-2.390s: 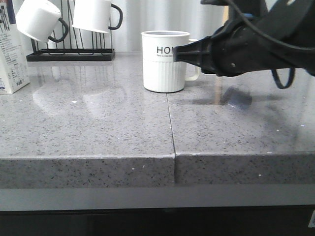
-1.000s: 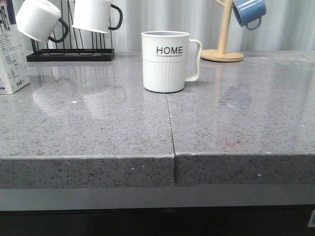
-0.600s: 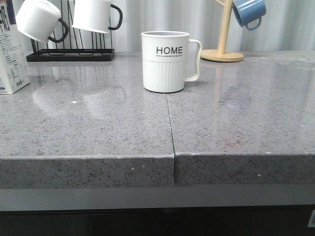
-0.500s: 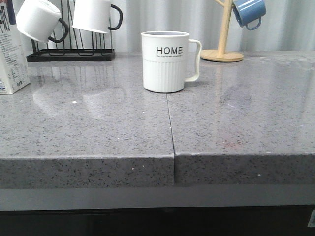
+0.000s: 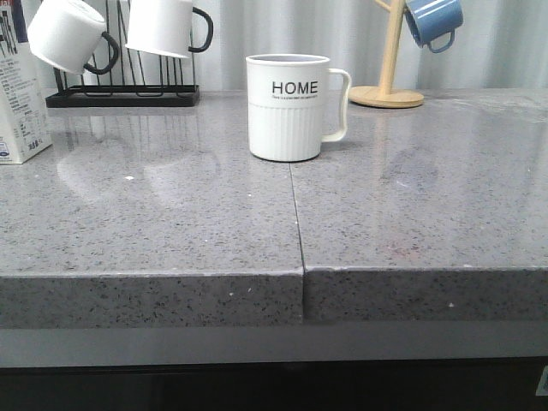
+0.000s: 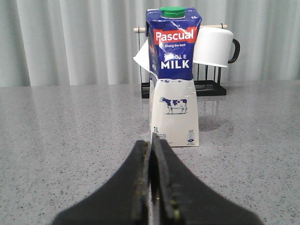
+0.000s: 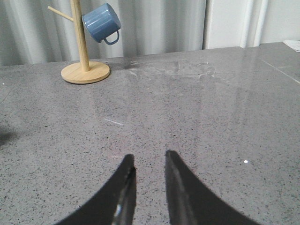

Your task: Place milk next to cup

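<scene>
The cup (image 5: pixel 288 107), white and ribbed with black "HOME" lettering, stands upright at mid-counter with its handle to the right. The milk (image 5: pixel 19 103) shows only as a strip of carton at the far left edge of the front view. In the left wrist view the milk (image 6: pixel 173 79) stands upright, blue top and cow picture facing the camera. My left gripper (image 6: pixel 151 143) is shut and empty, pointing at the carton's base from a short way off. My right gripper (image 7: pixel 147 158) is open over bare counter. Neither gripper shows in the front view.
A black rack (image 5: pixel 124 94) at the back left holds two white mugs (image 5: pixel 67 34) with black handles. A wooden mug tree (image 5: pixel 387 94) with a blue mug (image 5: pixel 432 21) stands at the back right. A seam (image 5: pixel 295 214) runs down the grey counter to its front edge.
The right arm, which reached across in front of the cup 2.4 s ago, has left the front view. Over the last second nothing in that view has moved.
</scene>
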`<state>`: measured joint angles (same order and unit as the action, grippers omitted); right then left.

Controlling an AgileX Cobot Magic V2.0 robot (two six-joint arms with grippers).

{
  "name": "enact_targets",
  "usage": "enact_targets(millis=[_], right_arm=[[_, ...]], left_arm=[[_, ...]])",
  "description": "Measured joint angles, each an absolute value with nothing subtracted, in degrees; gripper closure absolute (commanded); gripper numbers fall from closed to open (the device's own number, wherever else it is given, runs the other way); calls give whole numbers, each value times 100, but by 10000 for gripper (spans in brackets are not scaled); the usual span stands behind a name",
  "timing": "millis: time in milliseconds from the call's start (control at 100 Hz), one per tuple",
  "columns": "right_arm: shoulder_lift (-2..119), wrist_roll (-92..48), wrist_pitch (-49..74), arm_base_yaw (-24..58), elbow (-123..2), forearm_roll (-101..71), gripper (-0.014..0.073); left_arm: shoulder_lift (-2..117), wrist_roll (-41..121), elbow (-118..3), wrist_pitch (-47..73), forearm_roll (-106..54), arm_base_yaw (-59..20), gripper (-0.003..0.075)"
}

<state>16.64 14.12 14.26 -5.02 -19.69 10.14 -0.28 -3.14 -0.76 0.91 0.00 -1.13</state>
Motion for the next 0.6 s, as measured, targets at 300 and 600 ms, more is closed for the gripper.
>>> enact_targets(millis=[300, 600], right_arm=[[1664, 1433, 1379, -502, -1956, 1014, 716], [1664, 1433, 1371, -502, -1956, 1014, 715]], left_arm=[[-28, -314, -76, 91, 0, -113, 741], [-28, -314, -76, 91, 0, -113, 741]])
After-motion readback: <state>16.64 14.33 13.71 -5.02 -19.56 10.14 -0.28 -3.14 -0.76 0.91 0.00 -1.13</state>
